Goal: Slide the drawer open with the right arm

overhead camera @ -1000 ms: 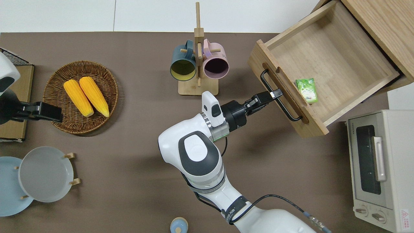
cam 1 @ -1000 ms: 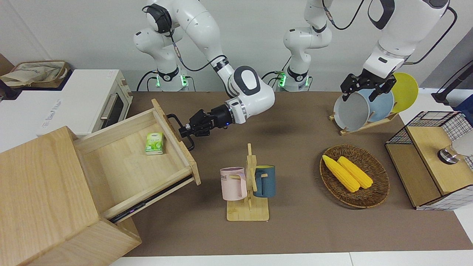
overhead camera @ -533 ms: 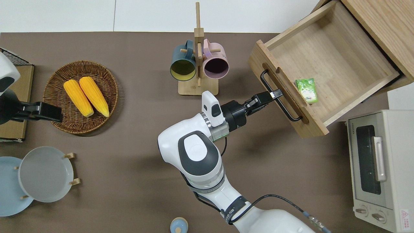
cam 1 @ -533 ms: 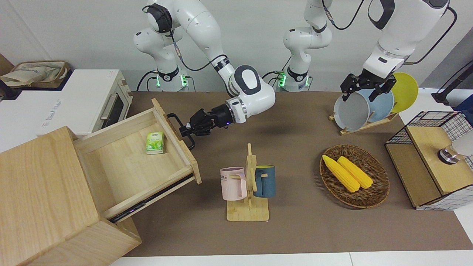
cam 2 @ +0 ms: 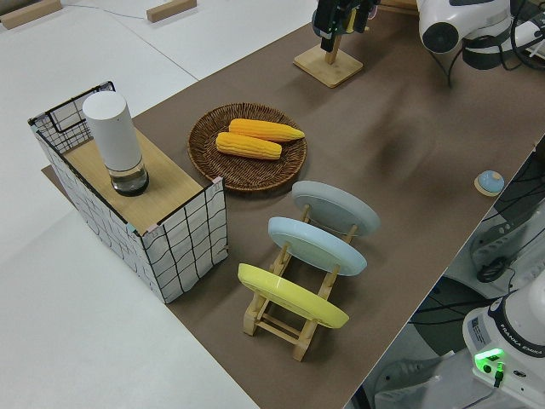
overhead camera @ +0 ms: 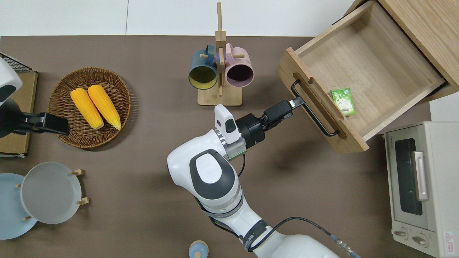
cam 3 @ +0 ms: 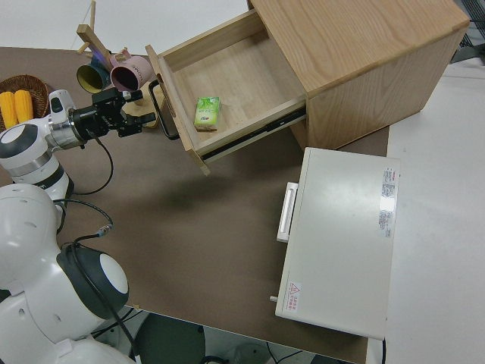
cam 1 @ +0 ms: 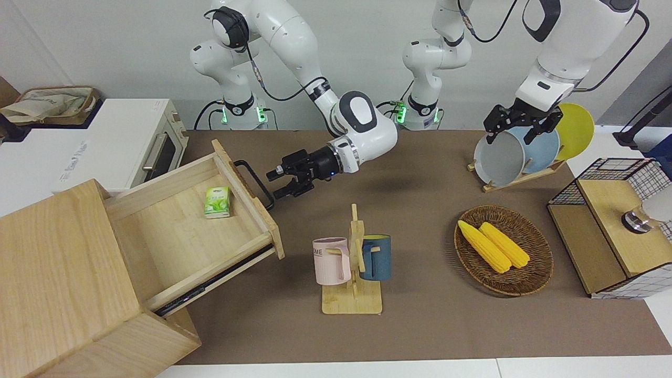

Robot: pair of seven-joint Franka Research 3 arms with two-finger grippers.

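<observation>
The pale-wood drawer stands pulled far out of its cabinet, its inside showing from above. A small green packet lies in it near the front panel. The black loop handle runs along the drawer front. My right gripper is open, its fingers spread just off the handle on the table's middle side, with nothing between them. The right side view shows the same gap between the right gripper and the handle. The left arm is parked, and the left gripper is open.
A white toaster oven stands beside the cabinet, nearer to the robots. A wooden mug stand with a pink and a blue mug is close to the drawer's front corner. A basket of corn, a plate rack and a wire-mesh box lie toward the left arm's end.
My right gripper has let go of the handle, opened and drawn back a little toward the table's middle. The drawer front has shifted slightly.
</observation>
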